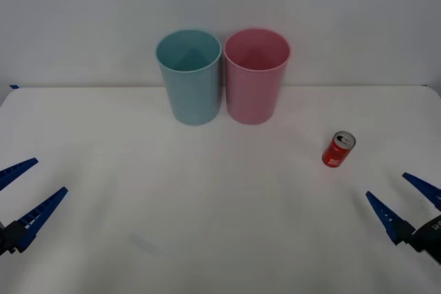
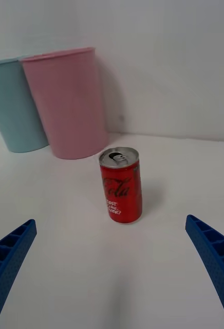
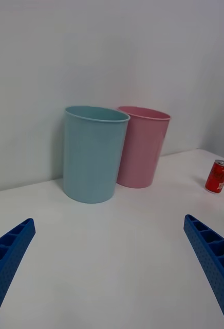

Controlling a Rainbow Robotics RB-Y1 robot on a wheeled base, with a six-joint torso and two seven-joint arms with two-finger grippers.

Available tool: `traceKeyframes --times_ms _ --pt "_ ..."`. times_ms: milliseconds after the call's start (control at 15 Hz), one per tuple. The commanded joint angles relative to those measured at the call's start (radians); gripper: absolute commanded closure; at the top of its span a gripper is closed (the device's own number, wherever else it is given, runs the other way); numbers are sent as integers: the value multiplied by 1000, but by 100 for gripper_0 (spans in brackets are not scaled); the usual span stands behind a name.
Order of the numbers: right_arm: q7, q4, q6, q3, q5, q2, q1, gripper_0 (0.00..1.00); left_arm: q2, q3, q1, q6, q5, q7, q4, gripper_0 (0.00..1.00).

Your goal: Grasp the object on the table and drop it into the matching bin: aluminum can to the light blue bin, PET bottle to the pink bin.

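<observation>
White surface [image 1: 207,225] carries an upright red drink can [image 1: 338,149] near the right gripper [image 1: 403,201], jaws wide. Left gripper [image 1: 27,187] waits, jaws wide, well apart from the touching light blue bin [image 1: 189,80] and pink bin [image 1: 255,80].

Your front view looks down over the table [image 1: 220,239]; both wrist views sit low, sharing the aluminum can [image 2: 120,185] and bins.

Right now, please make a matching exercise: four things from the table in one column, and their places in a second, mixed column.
Things:
1. aluminum can
2. light blue bin
3. pink bin
4. left gripper

Places:
A. far side, the bin nearer the can
B. upright on the table's right part
C. near left edge, open
D. far side, left of its twin

Pairs: 1-B, 2-D, 3-A, 4-C
</observation>
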Motion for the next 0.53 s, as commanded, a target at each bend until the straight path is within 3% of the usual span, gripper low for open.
traceKeyframes --times_ms 67,533 --pt "11 69 7 12 20 26 -59 0 0 0 0 0 0 0 0 0" --pt "34 90 123 7 149 127 -145 0 0 0 0 0 0 0 0 0"
